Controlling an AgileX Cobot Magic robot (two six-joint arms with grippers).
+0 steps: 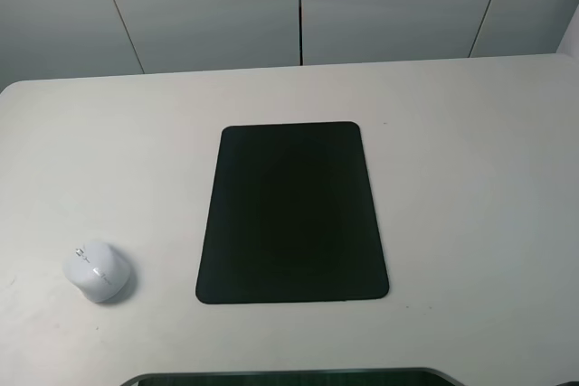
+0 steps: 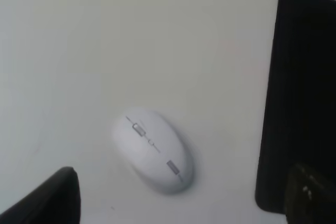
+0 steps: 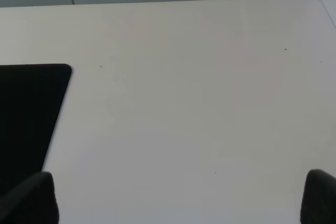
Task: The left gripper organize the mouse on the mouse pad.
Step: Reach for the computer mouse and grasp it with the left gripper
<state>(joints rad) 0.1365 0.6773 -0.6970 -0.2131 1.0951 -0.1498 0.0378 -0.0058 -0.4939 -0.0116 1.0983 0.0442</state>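
Note:
The white mouse [image 1: 99, 271] lies on the table at the front left, well to the left of the black mouse pad [image 1: 292, 212], with bare table between them. Neither gripper shows in the exterior high view. In the left wrist view my left gripper [image 2: 181, 177] hovers above the mouse [image 2: 153, 149], open, its dark fingers [image 2: 50, 200] wide apart on either side and touching nothing; the pad's edge [image 2: 299, 93] runs along one side. My right gripper [image 3: 176, 182] is open over bare table beside a corner of the pad [image 3: 29, 114].
The white table [image 1: 470, 178] reaches to a grey panelled wall [image 1: 298, 6] at the back. A dark curved edge [image 1: 289, 377] shows at the very front of the exterior high view.

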